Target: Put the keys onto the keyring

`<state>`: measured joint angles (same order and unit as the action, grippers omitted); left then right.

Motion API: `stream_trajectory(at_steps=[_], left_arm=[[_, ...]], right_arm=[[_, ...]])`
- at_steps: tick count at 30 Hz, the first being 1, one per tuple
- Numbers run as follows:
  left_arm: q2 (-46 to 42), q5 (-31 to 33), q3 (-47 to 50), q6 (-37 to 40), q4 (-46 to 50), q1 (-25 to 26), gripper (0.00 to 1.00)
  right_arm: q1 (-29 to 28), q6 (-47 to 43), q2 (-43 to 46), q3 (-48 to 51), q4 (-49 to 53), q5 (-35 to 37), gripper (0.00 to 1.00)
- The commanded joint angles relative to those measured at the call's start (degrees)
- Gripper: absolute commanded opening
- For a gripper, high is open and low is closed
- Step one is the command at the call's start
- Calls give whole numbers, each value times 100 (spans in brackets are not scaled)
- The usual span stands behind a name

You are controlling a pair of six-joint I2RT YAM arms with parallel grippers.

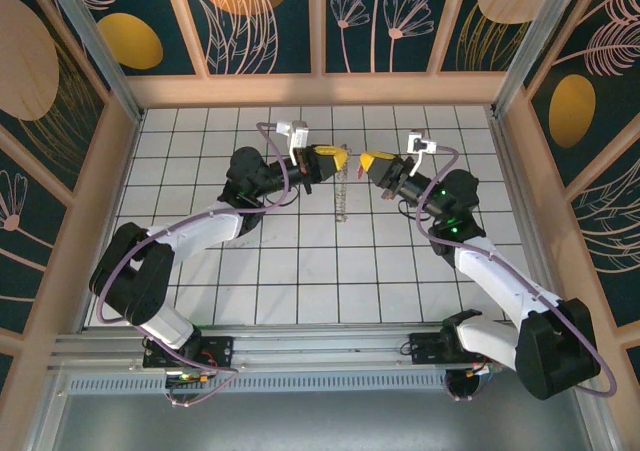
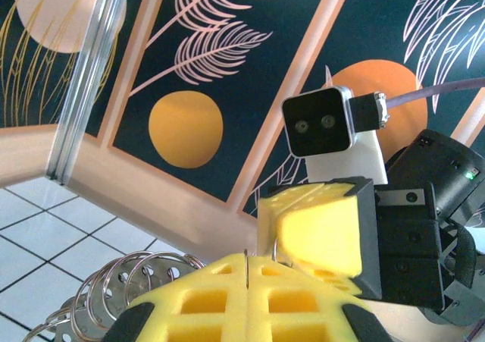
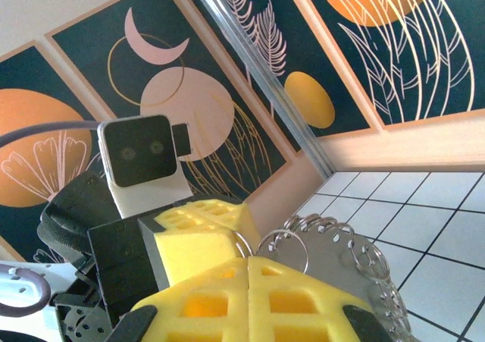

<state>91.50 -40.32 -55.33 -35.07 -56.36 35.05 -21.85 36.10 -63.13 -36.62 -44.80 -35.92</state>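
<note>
At the top end of the keyring, which hung slack above the counter, the left fingers and right fingers stood nearly tip to tip, both pairs closed. Which pair carried it could not be told. The step was judged to be threading. The next move called for fine alignment of the fingers with one loop.

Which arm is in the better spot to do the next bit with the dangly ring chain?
Probably the right. The keyring hangs under the left fingers, which seem to hold it up. The right fingers, shut, face it from close by and could move in.
</note>
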Motion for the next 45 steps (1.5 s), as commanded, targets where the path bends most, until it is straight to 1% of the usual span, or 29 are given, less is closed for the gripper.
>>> stream_trajectory(at_steps=[1, 22, 32, 45], left_arm=[[-1, -109, -215, 132, -154, 61, 0], [87, -166, -303, 165, -84, 160, 0], [12, -29, -232, 176, -145, 161, 0], [-89, 59, -138, 158, -292, 165, 0]], right_arm=[[-92, -140, 87, -231, -199, -12, 0], [-265, -251, -144, -547, -58, 68, 0], [-287, -400, -140, -474, 218, 255, 0], [-61, -363, -69, -177, 396, 481, 0]])
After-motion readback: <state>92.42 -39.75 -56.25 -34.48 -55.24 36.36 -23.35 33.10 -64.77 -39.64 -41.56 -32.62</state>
